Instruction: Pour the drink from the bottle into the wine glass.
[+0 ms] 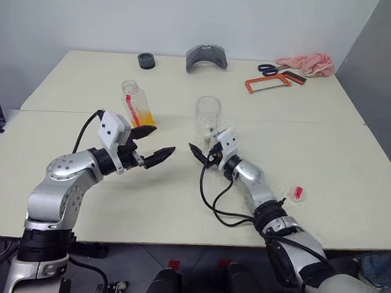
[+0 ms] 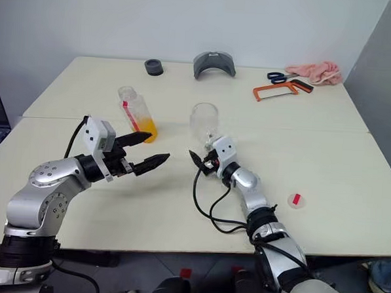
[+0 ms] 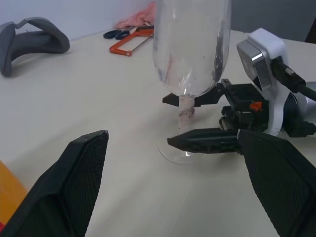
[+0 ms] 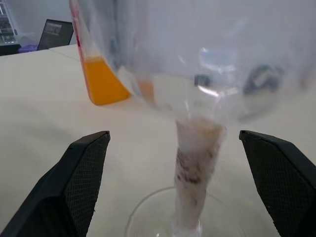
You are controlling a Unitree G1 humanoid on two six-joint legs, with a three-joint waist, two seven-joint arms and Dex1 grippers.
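Cream tabletop (image 1: 326, 160) lay mostly bare at frame centre. The bottle (image 1: 137, 105), uncapped, held orange drink (image 1: 146, 119) low. The empty wine glass (image 1: 208, 116) stood centre, stem between the right tool's (image 1: 203, 154) parted fingers. Left tool (image 1: 155, 145) gaped, empty.

One bottle (image 1: 137, 104) stands on the table beside one wine glass (image 1: 208, 114), with one bottle cap (image 1: 297, 192) at lower right. Along the top lie one black ring (image 1: 146, 60), one grey curved piece (image 1: 207, 57), one pair of scissors (image 1: 272, 69), one hacksaw (image 1: 272, 83) and one pink cloth (image 1: 308, 62). Two grippers are in sight: the left gripper (image 1: 153, 147) and the right gripper (image 1: 200, 152).

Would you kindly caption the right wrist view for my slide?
Open right gripper flanks the wine glass stem; bottle of orange drink behind.
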